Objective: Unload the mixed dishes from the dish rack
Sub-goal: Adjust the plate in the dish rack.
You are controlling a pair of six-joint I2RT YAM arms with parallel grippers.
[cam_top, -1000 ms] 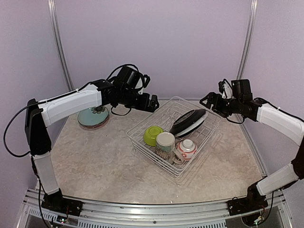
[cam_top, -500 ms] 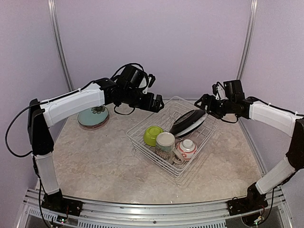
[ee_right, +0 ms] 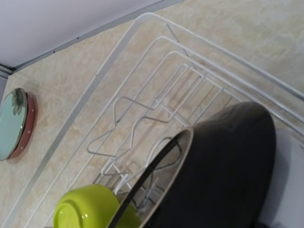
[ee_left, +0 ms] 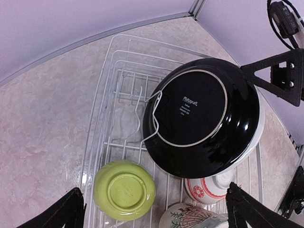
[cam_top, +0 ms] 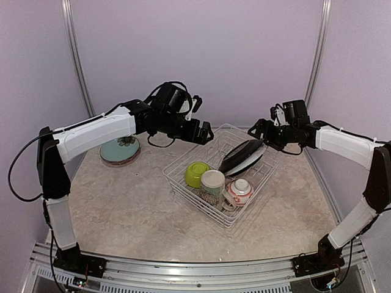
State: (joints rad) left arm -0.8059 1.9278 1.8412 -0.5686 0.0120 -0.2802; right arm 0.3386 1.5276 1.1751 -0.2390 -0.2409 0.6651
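Dish rack (cam_top: 257, 190) part-loaded, right of centre on the marbled table (cam_top: 122, 201).
The left gripper (cam_top: 204, 132) hung above the rack's far-left rim with its fingers wide apart, holding nothing. The right gripper (cam_top: 259, 129) was spread too, just beside the far-right rim of the black plate (cam_top: 244, 154); whether it touched could not be told. That plate leaned underside up on a white plate (ee_left: 260, 127) at the rack's far end. Two stacked plates (cam_top: 120, 150), pale green on red, lay far left on the table. Nearer in the rack sat the overturned lime-green bowl (cam_top: 197, 173), the cream mug (cam_top: 212, 186) and the white-and-red small bowl (cam_top: 239, 191).
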